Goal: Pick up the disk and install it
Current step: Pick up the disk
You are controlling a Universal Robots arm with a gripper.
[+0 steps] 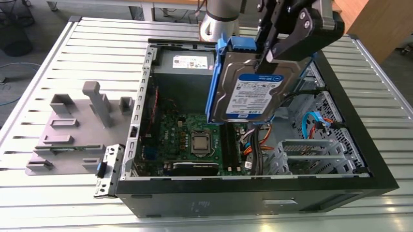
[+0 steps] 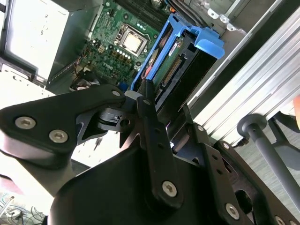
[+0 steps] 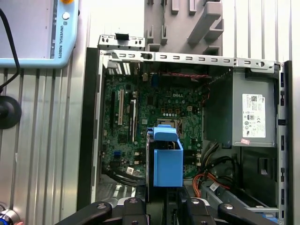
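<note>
- Gripper [image 1: 274, 57] first: clamped on the disk [image 1: 255, 96], pinching it near the top, spread just as wide as the disk is thick.
- Hanging upright, label facing out, above the middle of the case [image 1: 226, 203] and over the board [image 1: 187, 130]; touching nothing below.
- Looks like pick-up done; carrying now, not yet put in.
- Probably calls for lining up with the cage [image 1: 310, 154] by the case's corner, and keeping off the cables [image 1: 258, 142].

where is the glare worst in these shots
Second wrist view: the metal box is blown out white. Exterior view: the disk is evenly lit. First wrist view: the circuit board sits in shade, with no glare.
</note>
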